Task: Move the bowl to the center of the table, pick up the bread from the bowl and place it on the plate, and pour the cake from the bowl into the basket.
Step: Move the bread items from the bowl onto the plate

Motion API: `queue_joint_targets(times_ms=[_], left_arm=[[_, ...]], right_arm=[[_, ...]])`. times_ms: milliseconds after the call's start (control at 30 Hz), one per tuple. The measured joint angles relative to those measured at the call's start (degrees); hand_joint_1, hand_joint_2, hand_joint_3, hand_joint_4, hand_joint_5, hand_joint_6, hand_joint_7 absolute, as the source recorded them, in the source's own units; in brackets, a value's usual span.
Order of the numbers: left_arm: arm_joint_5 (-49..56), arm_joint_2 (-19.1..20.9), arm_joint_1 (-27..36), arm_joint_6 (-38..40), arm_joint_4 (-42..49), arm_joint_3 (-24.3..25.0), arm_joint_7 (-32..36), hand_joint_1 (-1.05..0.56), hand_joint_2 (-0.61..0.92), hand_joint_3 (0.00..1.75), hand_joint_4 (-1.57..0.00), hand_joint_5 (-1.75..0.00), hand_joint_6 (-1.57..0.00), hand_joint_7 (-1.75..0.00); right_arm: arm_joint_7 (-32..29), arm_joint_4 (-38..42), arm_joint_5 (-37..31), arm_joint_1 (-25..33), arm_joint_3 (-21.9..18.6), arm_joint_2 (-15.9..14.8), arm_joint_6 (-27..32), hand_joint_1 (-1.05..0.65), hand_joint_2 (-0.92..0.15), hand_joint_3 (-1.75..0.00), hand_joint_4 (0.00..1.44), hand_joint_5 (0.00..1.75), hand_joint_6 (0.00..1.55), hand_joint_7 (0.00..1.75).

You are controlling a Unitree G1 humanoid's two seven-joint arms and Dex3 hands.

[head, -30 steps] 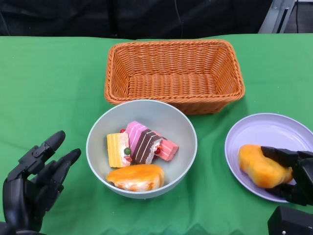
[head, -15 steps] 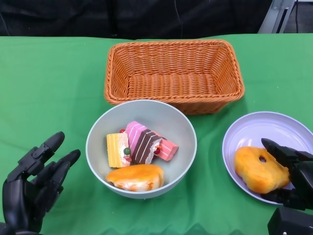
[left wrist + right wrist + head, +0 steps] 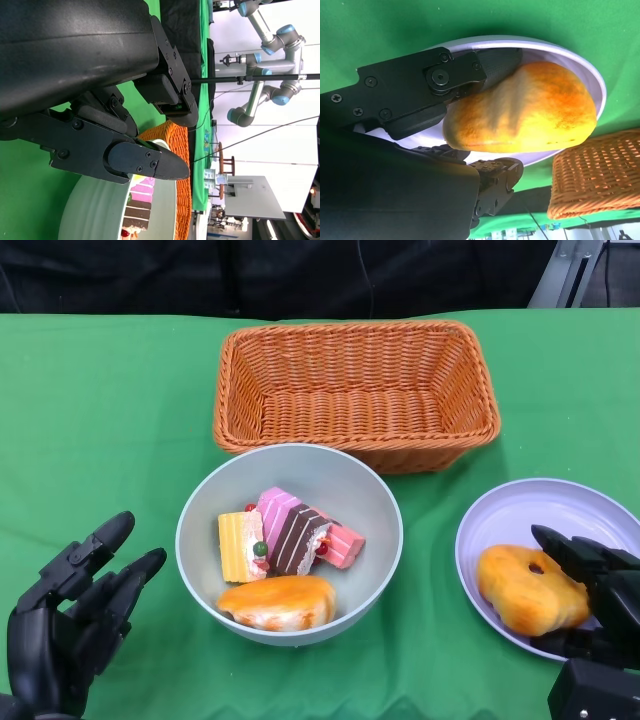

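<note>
Now the right hand, at the lower right of the head view, sits around the bread on the plate; its fingers straddle the loaf's right end, and I cannot tell whether they grip it or merely touch. In the right wrist view a finger rests against the loaf. The left hand, lower left, holds nothing, fingers spread.

The bowl stands in the middle of the frame, just in front of the basket, nearly touching it. It holds a second bread near its front rim and four cake slices behind. The bread looks light, with a smooth glazed crust likely to slip; I would take it across its narrow middle. The bowl seems rigid and smooth-walled, best taken by the rim. The cake pieces should slide out readily when tipped. The basket's front wall is the one obstacle to clear.
</note>
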Motion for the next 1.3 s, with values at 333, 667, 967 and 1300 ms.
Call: queue_joint_targets(times_ms=[333, 667, 967, 1300], left_arm=[[-0.6, 0.0, 0.0, -0.1, 1.2, 0.1, -0.5, -0.61, 0.92, 0.13, -0.96, 0.0, -0.84, 0.0], [-0.6, 0.0, -0.1, -0.4, 2.7, 0.1, -1.0, -0.63, 0.92, 0.13, -0.95, 0.0, -0.84, 0.0], [-0.6, 0.0, -0.2, -0.7, 3.2, 0.2, -1.1, -0.61, 0.92, 0.14, -0.94, 0.0, -0.83, 0.0], [-0.6, 0.1, -0.5, -1.4, 3.5, 0.8, -1.1, -0.62, 0.92, 0.14, -0.94, 0.0, -0.83, 0.0]], right_arm=[[1.4, -2.1, 2.3, 1.0, -2.1, 0.1, -0.4, -0.9, -0.92, -0.04, 0.2, 0.02, 0.14, 0.01], [0.1, -2.2, 5.0, 1.0, -4.6, 0.7, -5.6, -0.88, -0.92, -0.07, 0.24, 0.04, 0.17, 0.01], [0.1, -7.7, 6.6, 1.6, -7.6, 1.2, -9.2, -0.91, -0.92, -0.1, 0.27, 0.04, 0.21, 0.02], [5.2, -18.6, 8.8, 6.3, -10.0, 1.2, -9.4, -0.92, -0.92, -0.07, 0.3, 0.05, 0.25, 0.03]])
